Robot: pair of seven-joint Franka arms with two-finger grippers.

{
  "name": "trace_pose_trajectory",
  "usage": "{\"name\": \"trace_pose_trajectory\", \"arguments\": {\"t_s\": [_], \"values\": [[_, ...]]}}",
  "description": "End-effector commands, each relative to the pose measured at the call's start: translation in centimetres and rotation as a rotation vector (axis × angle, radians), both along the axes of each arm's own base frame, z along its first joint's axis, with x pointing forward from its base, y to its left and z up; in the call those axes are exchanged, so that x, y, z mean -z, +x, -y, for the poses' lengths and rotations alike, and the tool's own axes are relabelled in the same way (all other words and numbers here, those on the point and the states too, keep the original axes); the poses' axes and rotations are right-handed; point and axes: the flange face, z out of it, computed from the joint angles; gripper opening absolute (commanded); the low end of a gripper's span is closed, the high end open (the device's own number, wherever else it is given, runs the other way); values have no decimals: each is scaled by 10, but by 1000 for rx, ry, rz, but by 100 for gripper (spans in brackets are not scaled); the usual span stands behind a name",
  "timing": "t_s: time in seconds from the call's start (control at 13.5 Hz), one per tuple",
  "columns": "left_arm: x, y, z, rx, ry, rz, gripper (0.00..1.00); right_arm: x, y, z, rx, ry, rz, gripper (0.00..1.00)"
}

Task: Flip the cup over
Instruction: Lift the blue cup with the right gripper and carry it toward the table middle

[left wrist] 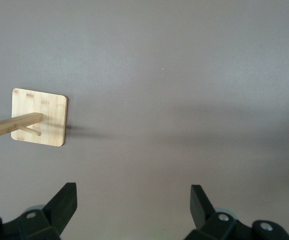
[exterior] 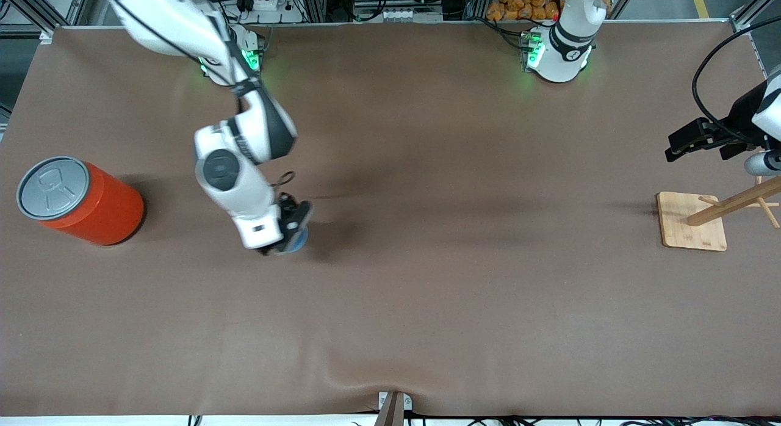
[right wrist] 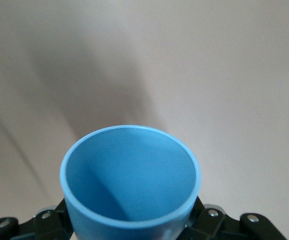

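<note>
Cup (right wrist: 130, 180) sits clamped between your right gripper (exterior: 291, 234) fingers, over the table (exterior: 427, 292) toward the right arm's end, between the orange can (exterior: 82, 200) and table centre. Long axis runs straight out from the fingers, mouth facing toward the wrist; interior looks empty. It's lifted, not touching the table. Judgement: the flip turns on wrist rotation. Left gripper (left wrist: 134, 210) waits wide open and empty over the wooden rack (exterior: 692, 221).
</note>
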Motion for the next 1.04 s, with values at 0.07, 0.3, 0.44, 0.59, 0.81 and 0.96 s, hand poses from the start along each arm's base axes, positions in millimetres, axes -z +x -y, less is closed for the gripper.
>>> {"name": "trace_pose_trajectory", "arguments": {"t_s": [0.07, 0.3, 0.44, 0.59, 0.81, 0.96], "values": [[-2, 2, 0, 1, -19, -8, 100, 33, -31, -120, -206, -42, 41, 60], [-2, 2, 0, 1, -19, -8, 100, 64, -52, -188, -291, -40, 55, 60], [-2, 2, 0, 1, -19, -8, 100, 79, -67, -208, -360, -76, 71, 63], [1, 3, 0, 1, -19, -13, 100, 90, -75, -217, -417, -122, 85, 92], [2, 3, 1, 0, -35, -15, 100, 87, -83, -224, -447, -145, 85, 100], [1, 3, 0, -2, -35, -13, 100, 76, -83, -223, -445, -159, 71, 100]]}}
